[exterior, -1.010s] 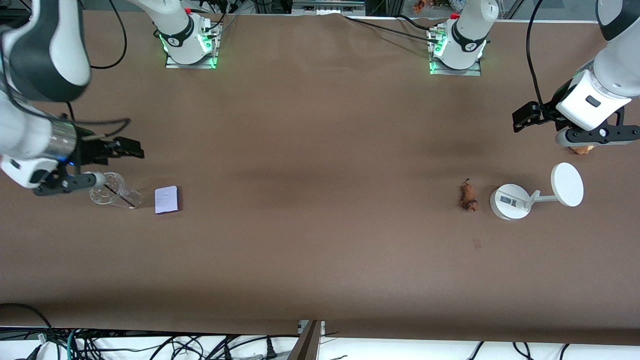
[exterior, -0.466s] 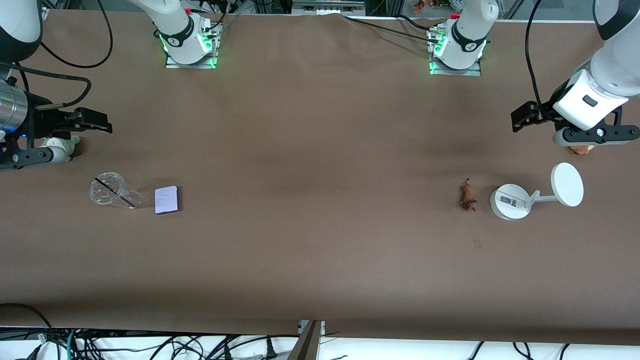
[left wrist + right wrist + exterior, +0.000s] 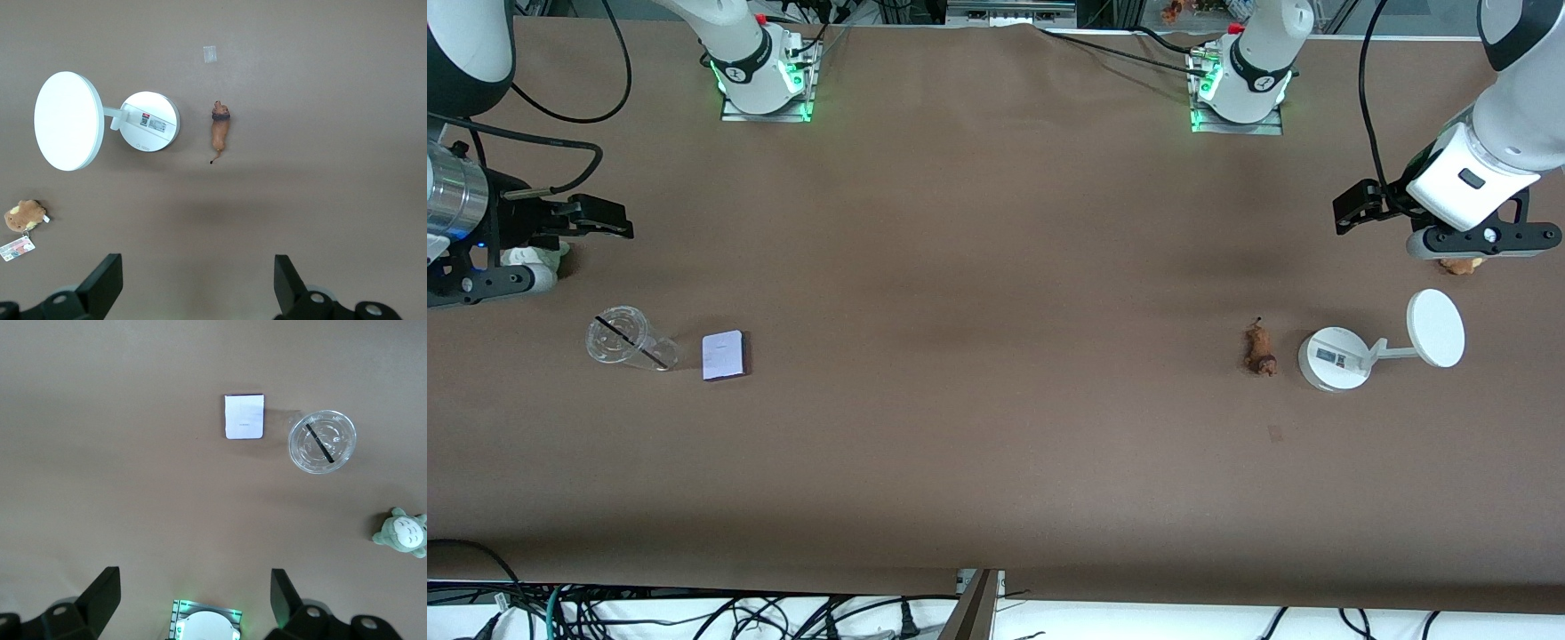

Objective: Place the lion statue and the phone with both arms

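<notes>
The lion statue (image 3: 1260, 349) is a slim orange-brown figurine lying on the table beside the white stand; it also shows in the left wrist view (image 3: 220, 130). The phone (image 3: 723, 355) is a pale lavender slab lying flat beside a clear cup; it also shows in the right wrist view (image 3: 244, 416). My left gripper (image 3: 1480, 244) hangs open and empty over the brown plush at the left arm's end, its own view (image 3: 197, 267) showing bare table between the fingers. My right gripper (image 3: 480, 283) hangs open and empty over the grey-green plush, seen in its own view (image 3: 193, 580).
A white round-based stand (image 3: 1334, 357) with a disc (image 3: 1435, 327) stands beside the lion. A brown plush with a card tag (image 3: 1458, 265) lies under the left hand. A clear cup (image 3: 627, 338) lies beside the phone. A grey-green plush (image 3: 543, 258) sits by the right hand.
My right gripper has moved off the clear cup, away from the front camera, to over the grey-green plush. My left gripper has shifted only slightly. Lion and phone have not moved.
</notes>
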`<state>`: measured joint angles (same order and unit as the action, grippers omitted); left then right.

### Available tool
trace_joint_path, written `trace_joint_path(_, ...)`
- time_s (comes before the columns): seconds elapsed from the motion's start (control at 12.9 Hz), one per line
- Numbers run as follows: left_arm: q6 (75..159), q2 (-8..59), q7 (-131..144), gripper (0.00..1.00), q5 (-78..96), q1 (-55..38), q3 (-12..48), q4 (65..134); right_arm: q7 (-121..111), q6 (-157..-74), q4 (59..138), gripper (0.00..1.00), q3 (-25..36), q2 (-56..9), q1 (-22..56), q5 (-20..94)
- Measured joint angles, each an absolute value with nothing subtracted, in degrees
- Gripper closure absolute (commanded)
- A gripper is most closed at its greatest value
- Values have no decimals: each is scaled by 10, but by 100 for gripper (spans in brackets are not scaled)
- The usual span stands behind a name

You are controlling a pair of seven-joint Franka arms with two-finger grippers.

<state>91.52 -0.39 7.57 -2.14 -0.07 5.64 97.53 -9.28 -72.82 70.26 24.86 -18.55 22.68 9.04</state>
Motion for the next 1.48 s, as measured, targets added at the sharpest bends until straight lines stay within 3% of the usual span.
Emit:
trace_joint_path(0.31,915,-4,75,0,-21,-1,57,975,-87,-727,703,1,237,-182,215,82)
trace_joint_path(0.62,916,-4,75,0,-21,-1,58,975,-84,-726,713,1,91,-159,83,15)
trace_joint_path(0.78,916,-4,75,0,-21,-1,58,975,-83,-731,735,1,57,-140,45,11)
trace_joint_path(1.24,923,-4,62,0,-21,1,58,975,-82,-804,888,1,34,-28,16,10)
trace_joint_path(1.48,924,-4,62,0,-21,1,58,975,-79,-815,926,1,30,5,16,10)
